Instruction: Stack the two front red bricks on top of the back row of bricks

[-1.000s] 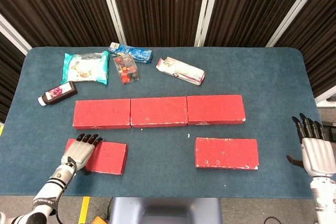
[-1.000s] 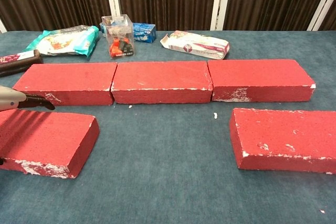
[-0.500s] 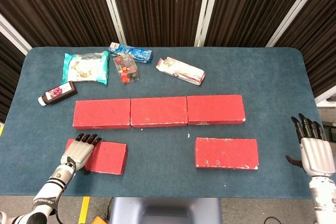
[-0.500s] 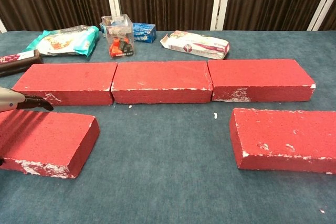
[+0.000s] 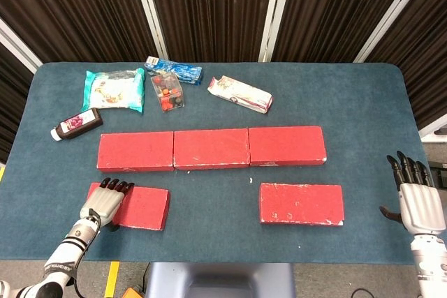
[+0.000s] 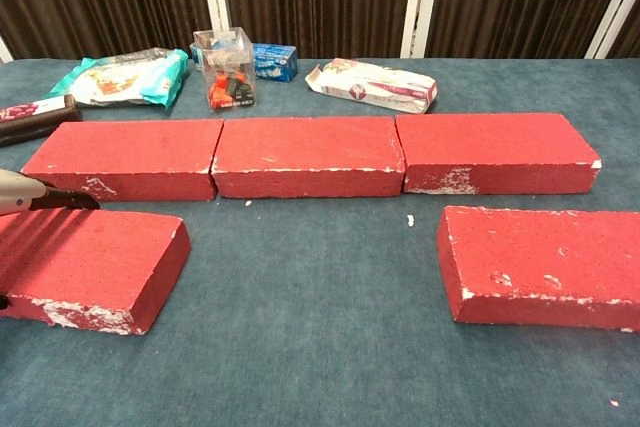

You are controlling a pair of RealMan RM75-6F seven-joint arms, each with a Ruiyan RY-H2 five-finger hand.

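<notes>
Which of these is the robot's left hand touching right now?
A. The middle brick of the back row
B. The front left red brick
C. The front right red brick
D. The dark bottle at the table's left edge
B. In the head view the left hand rests on the left end of the front left red brick, while the right hand is apart from the front right red brick.

left hand [image 5: 103, 202] covers left end of front left brick [image 5: 140, 208], grip unclear; chest view crops that brick's left end, shows only fingertips [image 6: 60, 199] | front right brick [image 6: 545, 267] cut by chest view's right edge | right hand [image 5: 419, 200] absent from chest view | bottle [image 6: 35, 117] label unreadable
</notes>
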